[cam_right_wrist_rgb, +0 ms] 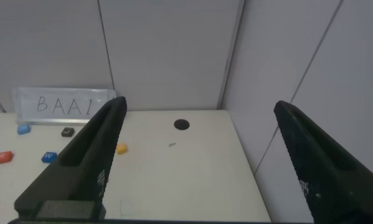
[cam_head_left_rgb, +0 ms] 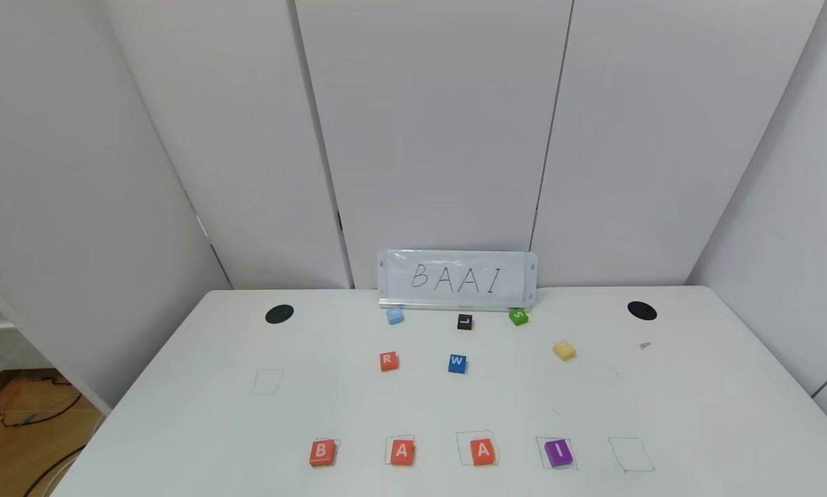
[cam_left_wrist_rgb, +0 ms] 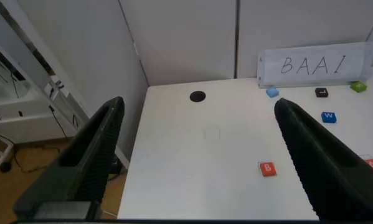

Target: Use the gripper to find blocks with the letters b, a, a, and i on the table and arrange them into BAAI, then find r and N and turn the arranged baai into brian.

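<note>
Head view shows the blocks [cam_head_left_rgb: 441,452] — B, A, A, I — in a row along the near edge of the table [cam_head_left_rgb: 696,414], neither gripper in sight. r [cam_head_left_rgb: 388,361] sits farther back beside a blue W cube [cam_head_left_rgb: 457,363], bare surface around both. Left gripper [cam_left_wrist_rgb: 198,162] and right gripper [cam_right_wrist_rgb: 198,162] — both spread wide, holding nothing — hang well apart from the blocks.

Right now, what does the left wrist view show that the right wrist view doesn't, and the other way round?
Only the left wrist view shows the B block, the green block and the left gripper, jaws open, beside the table's left edge. Only the right wrist view shows the yellow block and the right gripper, jaws open. Both share the BAAI sign, the light blue block, the black block and the W block.
</note>
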`<state>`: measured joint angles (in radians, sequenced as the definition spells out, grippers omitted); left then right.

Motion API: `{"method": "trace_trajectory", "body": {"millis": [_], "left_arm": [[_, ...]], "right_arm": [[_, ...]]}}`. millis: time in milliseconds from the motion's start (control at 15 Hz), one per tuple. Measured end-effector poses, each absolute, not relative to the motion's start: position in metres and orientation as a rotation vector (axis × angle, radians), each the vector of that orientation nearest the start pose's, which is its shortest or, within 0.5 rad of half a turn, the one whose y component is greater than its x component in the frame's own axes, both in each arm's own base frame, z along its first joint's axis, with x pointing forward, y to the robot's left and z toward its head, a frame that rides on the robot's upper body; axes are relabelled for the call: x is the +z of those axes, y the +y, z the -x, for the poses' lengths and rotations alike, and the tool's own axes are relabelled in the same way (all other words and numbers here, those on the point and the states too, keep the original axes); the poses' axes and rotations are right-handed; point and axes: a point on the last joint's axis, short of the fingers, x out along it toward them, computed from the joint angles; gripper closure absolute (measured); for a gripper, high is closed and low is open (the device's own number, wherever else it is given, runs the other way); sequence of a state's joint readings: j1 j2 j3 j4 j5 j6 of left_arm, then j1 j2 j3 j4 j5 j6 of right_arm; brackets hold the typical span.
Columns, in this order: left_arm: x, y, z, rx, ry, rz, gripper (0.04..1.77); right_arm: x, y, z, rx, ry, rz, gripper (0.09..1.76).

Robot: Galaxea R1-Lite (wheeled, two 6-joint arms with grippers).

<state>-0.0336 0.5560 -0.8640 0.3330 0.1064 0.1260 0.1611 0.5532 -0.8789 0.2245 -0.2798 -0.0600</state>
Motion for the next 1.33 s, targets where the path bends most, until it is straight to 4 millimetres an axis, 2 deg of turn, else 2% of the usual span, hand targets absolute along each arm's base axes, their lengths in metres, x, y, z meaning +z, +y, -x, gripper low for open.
{"method": "trace_trajectory", "body": {"millis": [133, 267, 533, 933, 1133, 1333], "left_arm": [[0.273, 0.004, 0.042, 0.079, -0.045, -0.144, 0.09], [0.263, 0.004, 0.062, 0.089, -0.098, -0.158, 0.09], [0.236, 0.004, 0.083, 0.114, -0.155, -0.192, 0.09], [0.211, 0.003, 0.11, 0.134, -0.258, -0.19, 0.09], [0.205, 0.003, 0.117, 0.15, -0.3, -0.179, 0.09], [0.215, 0.004, 0.122, 0.19, -0.443, -0.154, 0.09]], "right_arm": [[0.286, -0.013, 0.045, -0.149, -0.19, 0.08, 0.15], [0.275, -0.015, 0.063, -0.196, -0.243, 0.085, 0.15], [0.267, -0.016, 0.074, -0.257, -0.266, 0.09, 0.14], [0.256, -0.01, 0.084, -0.339, -0.281, 0.127, 0.14], [0.25, -0.007, 0.096, -0.345, -0.328, 0.134, 0.14], [0.239, -0.003, 0.105, -0.187, -0.413, 0.122, 0.14]]}}
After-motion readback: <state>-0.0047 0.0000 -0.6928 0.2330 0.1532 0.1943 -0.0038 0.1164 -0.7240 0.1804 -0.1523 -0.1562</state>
